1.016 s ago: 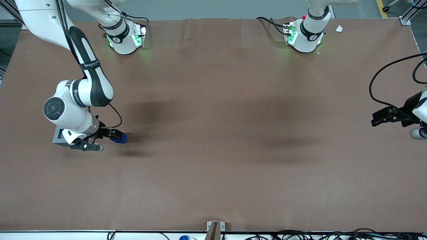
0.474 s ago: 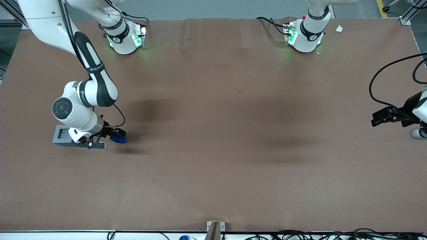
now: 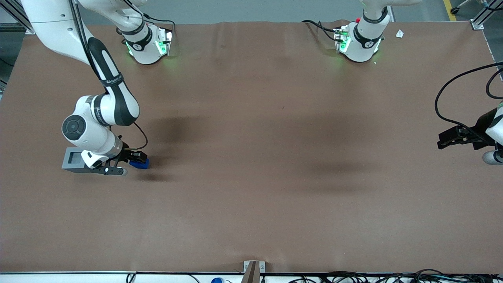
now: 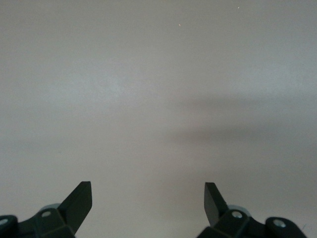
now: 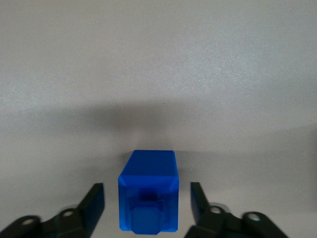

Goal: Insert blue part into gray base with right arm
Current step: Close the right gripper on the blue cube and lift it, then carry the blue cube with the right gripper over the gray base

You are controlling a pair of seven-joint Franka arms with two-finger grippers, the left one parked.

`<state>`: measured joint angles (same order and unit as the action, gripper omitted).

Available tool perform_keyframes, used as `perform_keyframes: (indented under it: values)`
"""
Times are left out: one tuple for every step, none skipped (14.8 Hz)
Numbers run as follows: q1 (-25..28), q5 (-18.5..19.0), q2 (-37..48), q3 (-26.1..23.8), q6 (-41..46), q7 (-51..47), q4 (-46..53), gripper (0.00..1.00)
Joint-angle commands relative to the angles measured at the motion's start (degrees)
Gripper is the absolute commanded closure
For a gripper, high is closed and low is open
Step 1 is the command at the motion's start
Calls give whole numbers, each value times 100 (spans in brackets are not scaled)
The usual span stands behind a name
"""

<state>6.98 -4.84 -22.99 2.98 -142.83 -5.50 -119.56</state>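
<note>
The blue part (image 3: 140, 164) stands upright on the brown table, its stud pointing at the wrist. In the right wrist view the blue part (image 5: 148, 190) sits between the two black fingers (image 5: 93, 204) with a gap on each side. My right gripper (image 3: 135, 159) is open and over the part, not touching it. The gray base (image 3: 72, 160) with its square recess stands on the table beside the gripper, toward the working arm's end; the wrist partly covers it.
The right arm's white wrist and elbow (image 3: 84, 131) hang over the gray base. The arm bases (image 3: 147, 43) stand along the table edge farthest from the front camera. A small bracket (image 3: 253, 267) sits at the near edge.
The right arm has swung toward the blue part and come down over it; in the last half second it has barely moved. The blue part and gray base have stayed put.
</note>
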Motion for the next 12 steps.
perform_keyframes:
  values:
    - [14,-114,93,10,-78,23,-129,60]
    - [14,-114,101,10,-69,23,-129,68]
    - [14,-114,101,10,-60,32,-120,74]
    - [5,-114,101,10,-34,32,-103,76]
    - [5,-114,101,10,-8,23,-85,77]
    - [5,-114,119,10,10,23,-59,78]
    - [5,-114,128,10,80,14,-24,79]
    - [-3,-114,154,18,263,23,133,80]
    - [-21,-114,171,18,552,6,248,80]
    - [-39,-105,198,27,833,-3,371,82]
    - [-74,-114,259,36,1062,-12,485,82]
    - [-126,-114,355,45,1186,-12,539,82]
